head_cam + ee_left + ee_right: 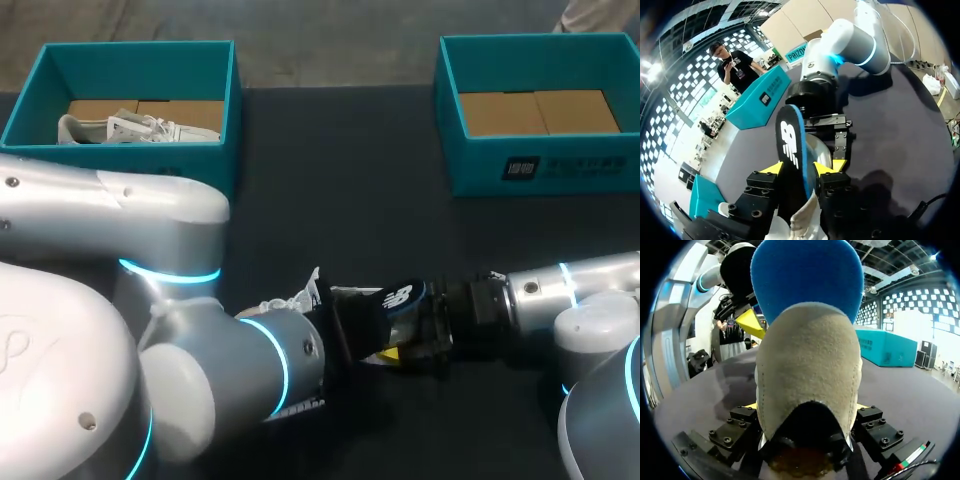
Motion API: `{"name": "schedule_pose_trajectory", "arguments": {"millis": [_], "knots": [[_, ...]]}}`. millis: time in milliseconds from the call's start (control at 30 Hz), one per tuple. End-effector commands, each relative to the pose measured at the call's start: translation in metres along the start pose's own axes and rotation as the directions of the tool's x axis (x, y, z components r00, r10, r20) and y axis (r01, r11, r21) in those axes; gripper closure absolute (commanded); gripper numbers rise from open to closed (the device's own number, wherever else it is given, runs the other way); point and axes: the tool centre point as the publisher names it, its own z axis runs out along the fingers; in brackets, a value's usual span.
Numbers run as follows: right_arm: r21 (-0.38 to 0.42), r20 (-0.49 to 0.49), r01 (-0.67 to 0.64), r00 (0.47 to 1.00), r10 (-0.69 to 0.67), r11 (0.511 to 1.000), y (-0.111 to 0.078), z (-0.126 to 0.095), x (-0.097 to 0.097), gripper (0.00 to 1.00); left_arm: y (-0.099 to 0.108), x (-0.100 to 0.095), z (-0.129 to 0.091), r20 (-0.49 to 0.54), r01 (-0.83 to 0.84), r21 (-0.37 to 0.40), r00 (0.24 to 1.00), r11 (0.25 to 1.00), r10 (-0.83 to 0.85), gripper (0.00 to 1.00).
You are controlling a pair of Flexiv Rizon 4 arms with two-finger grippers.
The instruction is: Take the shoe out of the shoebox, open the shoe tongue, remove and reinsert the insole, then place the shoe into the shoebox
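Observation:
Low in the middle of the table my two arms meet over a pale shoe (298, 298), which my left wrist mostly hides in the head view. My left gripper (800, 168) is shut on the black insole (790, 142), which has a white logo and a blue underside and stands up out of the shoe (805, 220). My right gripper (807, 407) is shut on the shoe's beige suede heel (810, 375). Above the heel rises the blue insole (807, 275), with a yellow fingertip (751, 322) of the left gripper beside it. In the head view the insole (397, 296) sits between both grippers.
A teal shoebox (215, 155) at the back left holds another white shoe (130, 128). A second teal shoebox (540, 165) at the back right shows only its cardboard floor. Dark tabletop (340, 180) lies between the boxes and my arms.

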Motion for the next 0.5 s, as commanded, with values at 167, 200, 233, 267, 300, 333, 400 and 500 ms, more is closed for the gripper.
{"name": "schedule_pose_trajectory", "arguments": {"millis": [167,200,233,267,300,333,400,500], "knots": [[0.003,0.000,0.000,1.000,0.000,1.000,-0.001,0.001,0.000,1.00,-0.001,0.006,0.014,0.011,-0.002,0.015,1.000,1.000,0.001,0.66],[0.003,0.000,0.000,1.000,0.000,1.000,-0.001,0.001,0.000,1.00,-0.001,0.005,0.016,0.013,0.002,0.016,1.000,1.000,-0.002,0.66],[0.003,0.000,0.000,1.000,0.000,1.000,-0.001,0.001,0.000,1.00,-0.001,0.005,0.017,0.013,0.003,0.016,1.000,1.000,-0.003,0.66],[0.003,0.000,0.000,1.000,0.000,1.000,-0.001,0.001,0.000,1.00,-0.001,0.004,0.018,0.013,0.005,0.017,1.000,1.000,-0.005,0.66],[0.003,0.000,0.000,1.000,0.000,1.000,-0.001,0.001,0.000,1.00,0.000,0.003,0.019,0.016,0.007,0.018,1.000,1.000,-0.007,0.66],[0.003,0.000,0.000,1.000,0.000,1.000,-0.001,0.001,0.000,1.00,0.000,0.003,0.020,0.019,0.008,0.019,1.000,1.000,-0.008,0.66],[0.003,0.000,0.000,1.000,0.000,1.000,-0.001,0.001,0.000,1.00,0.000,0.001,0.021,0.022,0.010,0.022,1.000,1.000,-0.011,0.65],[0.003,0.000,0.000,1.000,0.000,1.000,-0.001,0.001,0.000,1.00,0.000,-0.001,0.023,0.022,0.017,0.027,1.000,0.999,-0.017,0.66]]}}
